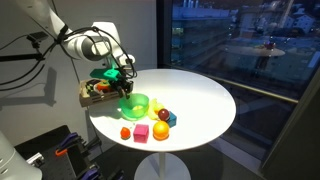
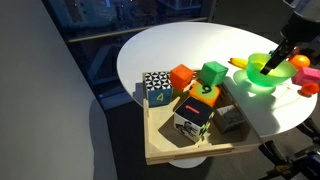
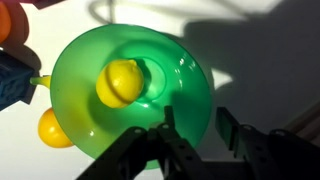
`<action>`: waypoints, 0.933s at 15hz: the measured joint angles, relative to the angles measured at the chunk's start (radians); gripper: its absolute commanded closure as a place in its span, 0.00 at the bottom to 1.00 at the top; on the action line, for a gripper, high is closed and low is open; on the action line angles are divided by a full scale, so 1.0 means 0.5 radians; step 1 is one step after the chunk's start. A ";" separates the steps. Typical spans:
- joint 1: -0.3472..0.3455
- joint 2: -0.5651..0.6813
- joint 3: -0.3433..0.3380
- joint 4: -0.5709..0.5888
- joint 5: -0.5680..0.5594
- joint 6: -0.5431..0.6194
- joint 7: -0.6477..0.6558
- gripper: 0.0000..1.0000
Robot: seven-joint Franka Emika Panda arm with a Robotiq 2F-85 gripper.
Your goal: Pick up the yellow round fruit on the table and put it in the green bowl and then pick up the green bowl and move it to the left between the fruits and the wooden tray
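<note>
The green bowl [image 3: 90, 60] sits on the white round table, with the yellow round fruit [image 3: 120, 82] lying in its middle. My gripper [image 3: 195, 118] is open and straddles the bowl's rim, one finger over the inside and one outside. Whether the fingers touch the rim cannot be told. In both exterior views the gripper [image 1: 122, 78] [image 2: 279, 55] hovers just above the bowl [image 1: 134, 104] [image 2: 262, 78]. The wooden tray [image 1: 90, 93] [image 2: 190, 152] with coloured blocks stands beside the bowl.
Another yellow fruit [image 3: 52, 128] lies against the bowl's outer side. Several toy fruits and a pink block [image 1: 141, 132] lie near the table's front edge, including an orange one [image 1: 160, 130]. A window with a dark view is behind the table.
</note>
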 measured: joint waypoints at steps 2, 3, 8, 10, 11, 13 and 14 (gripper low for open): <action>0.000 0.000 0.000 0.000 0.000 0.000 0.005 0.07; 0.000 0.000 0.000 0.001 0.002 0.000 0.007 0.00; 0.000 -0.006 0.000 0.021 0.011 0.000 0.117 0.00; -0.003 -0.009 0.000 0.044 0.018 -0.005 0.180 0.00; -0.007 -0.012 0.000 0.057 0.018 -0.009 0.220 0.00; -0.019 -0.024 0.000 0.086 0.017 -0.021 0.303 0.00; -0.029 -0.030 -0.001 0.100 0.012 -0.028 0.347 0.00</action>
